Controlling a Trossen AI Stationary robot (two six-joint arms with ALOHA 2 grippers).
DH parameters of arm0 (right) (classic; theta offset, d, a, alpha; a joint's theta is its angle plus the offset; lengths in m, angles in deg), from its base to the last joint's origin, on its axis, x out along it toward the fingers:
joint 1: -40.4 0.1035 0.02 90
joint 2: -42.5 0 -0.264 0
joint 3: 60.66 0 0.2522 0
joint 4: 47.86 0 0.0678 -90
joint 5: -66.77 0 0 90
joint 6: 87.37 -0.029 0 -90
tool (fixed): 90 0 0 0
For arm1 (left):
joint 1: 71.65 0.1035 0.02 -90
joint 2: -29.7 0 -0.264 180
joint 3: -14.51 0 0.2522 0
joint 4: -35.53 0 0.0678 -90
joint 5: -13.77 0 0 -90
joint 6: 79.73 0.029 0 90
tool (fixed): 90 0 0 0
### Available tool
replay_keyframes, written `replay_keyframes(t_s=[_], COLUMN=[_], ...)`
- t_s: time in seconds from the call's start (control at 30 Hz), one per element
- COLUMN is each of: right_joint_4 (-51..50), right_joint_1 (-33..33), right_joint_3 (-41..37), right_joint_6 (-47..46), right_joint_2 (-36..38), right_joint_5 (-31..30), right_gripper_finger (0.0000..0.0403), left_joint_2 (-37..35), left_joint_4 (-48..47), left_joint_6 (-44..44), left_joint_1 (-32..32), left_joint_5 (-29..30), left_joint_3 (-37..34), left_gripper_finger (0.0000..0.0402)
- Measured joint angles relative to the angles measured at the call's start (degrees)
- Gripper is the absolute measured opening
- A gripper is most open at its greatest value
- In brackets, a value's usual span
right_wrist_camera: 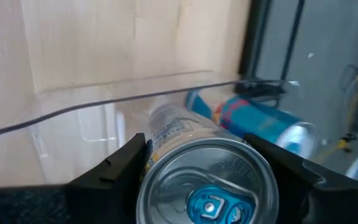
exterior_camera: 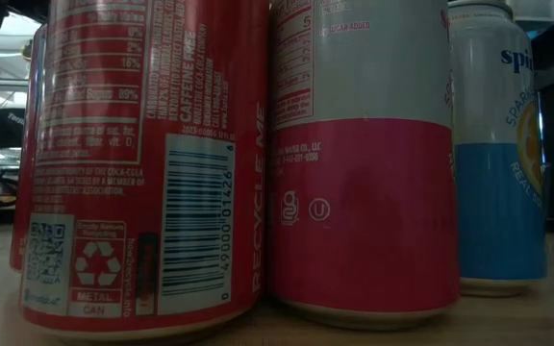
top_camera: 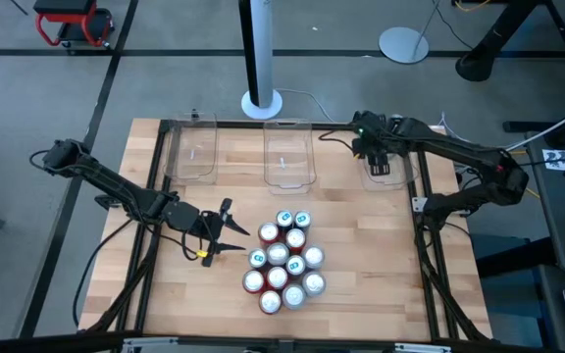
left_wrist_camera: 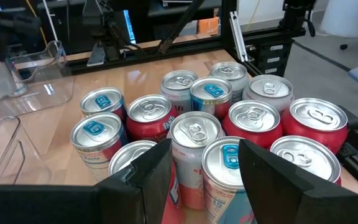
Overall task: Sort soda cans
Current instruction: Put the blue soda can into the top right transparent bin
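Right gripper is clamped around a blue-tabbed soda can, held over the rightmost clear bin, where another blue can is already lying on its side. Left gripper is kept open, empty, just beside the cluster of upright cans on the wooden table. Each can is judged rigid but thin-walled, smooth and slippery, probably fairly heavy if full; it is best taken across mid-body.

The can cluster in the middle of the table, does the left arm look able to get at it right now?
Probably yes: the left gripper sits open beside the soda cans, fingers aimed at them with only bare table between.
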Motion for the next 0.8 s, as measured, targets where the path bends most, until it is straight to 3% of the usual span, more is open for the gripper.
replay_keyframes(t_s=[0.23,0.63,0.8], right_joint_4=[5.20,13.03,14.20], right_joint_1=[-4.31,-10.29,-10.46], right_joint_3=[-5.87,-8.80,-9.15], right_joint_6=[0.93,2.01,2.18], right_joint_2=[-0.02,-0.07,-0.02], right_joint_5=[2.44,8.44,8.10], right_gripper_finger=[0.0235,0.0235,0.0271], left_joint_2=[0.00,0.00,0.00], left_joint_4=[0.02,0.06,0.04], left_joint_6=[0.15,0.17,0.17], left_joint_1=[0.00,0.00,0.00], left_joint_5=[0.00,0.00,-0.01], left_joint_3=[0.00,0.00,0.00], left_gripper_finger=[0.0175,0.0175,0.0175])
